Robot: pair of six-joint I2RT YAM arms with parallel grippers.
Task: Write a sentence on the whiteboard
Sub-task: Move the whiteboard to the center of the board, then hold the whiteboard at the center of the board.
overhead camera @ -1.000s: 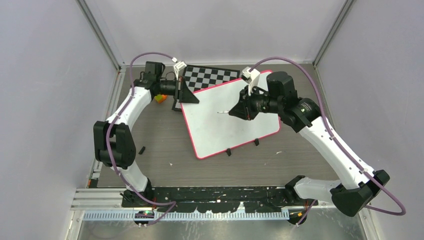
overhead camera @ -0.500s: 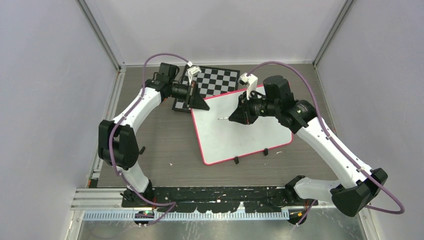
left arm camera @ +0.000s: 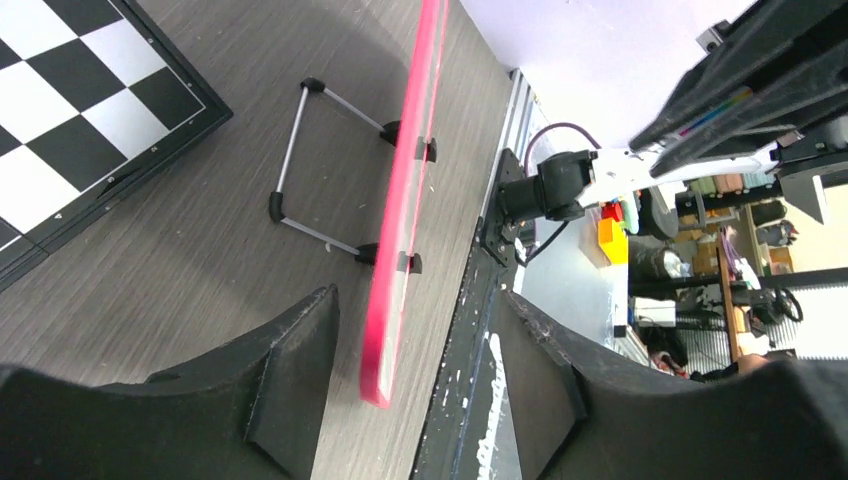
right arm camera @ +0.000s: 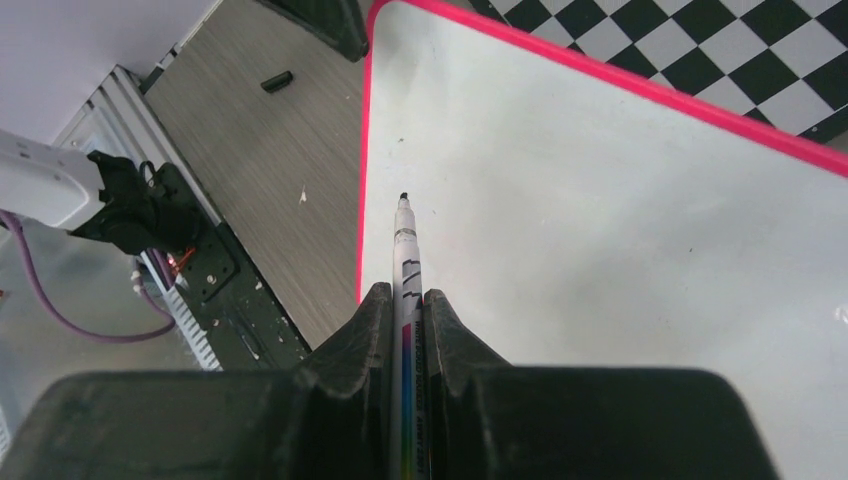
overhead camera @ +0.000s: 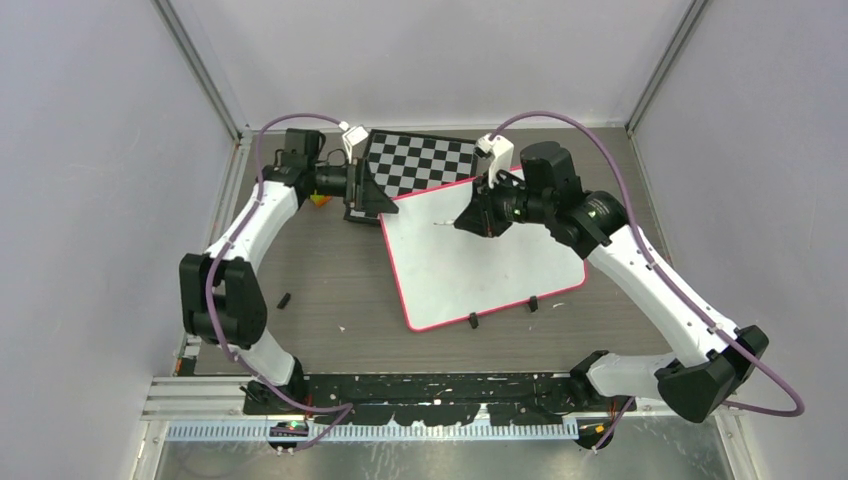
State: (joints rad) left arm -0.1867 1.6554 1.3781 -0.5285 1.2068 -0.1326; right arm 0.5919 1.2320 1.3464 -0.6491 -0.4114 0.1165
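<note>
While right end effector (right arm camera: pixel 406 296) pinches the marker (right arm camera: pixel 405 240), left end effector (left arm camera: pixel 416 302) gapes around whiteboard (overhead camera: pixel 485 262).

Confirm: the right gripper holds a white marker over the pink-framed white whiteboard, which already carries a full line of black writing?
No writing yet. The right gripper does hold the white marker over the pink-framed whiteboard, but the right wrist view shows its surface bare of lettering.

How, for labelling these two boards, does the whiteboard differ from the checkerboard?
The whiteboard is plain white with a pink frame; the checkerboard has black-and-white squares and a black border. The whiteboard shows larger and covers part of the checkerboard's near side. Both are flat rectangular boards.
</note>
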